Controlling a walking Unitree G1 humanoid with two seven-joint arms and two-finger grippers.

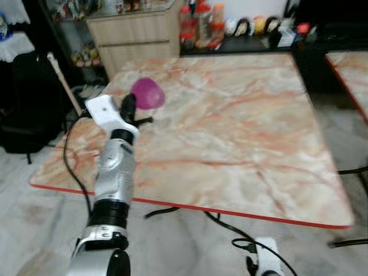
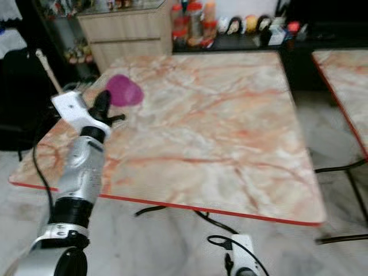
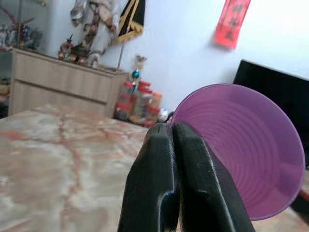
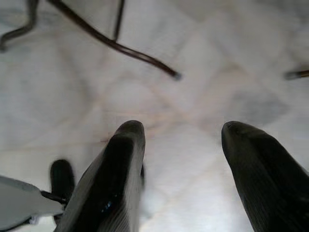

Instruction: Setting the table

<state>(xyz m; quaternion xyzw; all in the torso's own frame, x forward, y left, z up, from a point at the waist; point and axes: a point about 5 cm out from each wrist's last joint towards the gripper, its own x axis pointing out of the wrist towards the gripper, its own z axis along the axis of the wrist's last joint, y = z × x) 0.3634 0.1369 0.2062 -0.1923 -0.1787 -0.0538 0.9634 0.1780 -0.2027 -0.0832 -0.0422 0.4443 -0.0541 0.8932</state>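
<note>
A square desk (image 1: 241,132) with a pink-and-cream marble pattern and a thin red edge takes up most of the head views. The robot's left arm reaches forward over the near left part of the desk. Its left gripper (image 1: 129,107) pinches the rim of a purple plastic cup (image 1: 148,94), the two black fingers (image 3: 164,183) pressed together with the cup's thin wall between them. The cup is tipped on its side, and in the left wrist view its ribbed inside (image 3: 246,145) faces the camera; it sits over the far left area of the desk, lifted clear of the surface. Beyond the desk stands a light wooden cabinet (image 1: 135,34), and beside it a row of red-lidded jars (image 1: 198,26) and small ornaments on a dark ledge. A second marble desk (image 1: 351,75) shows at the right edge. The right gripper (image 4: 181,145) hangs low over the pale tiled floor (image 4: 145,92), its fingers spread wide with nothing between them. Dark metal legs stand on the floor under the desk.
</note>
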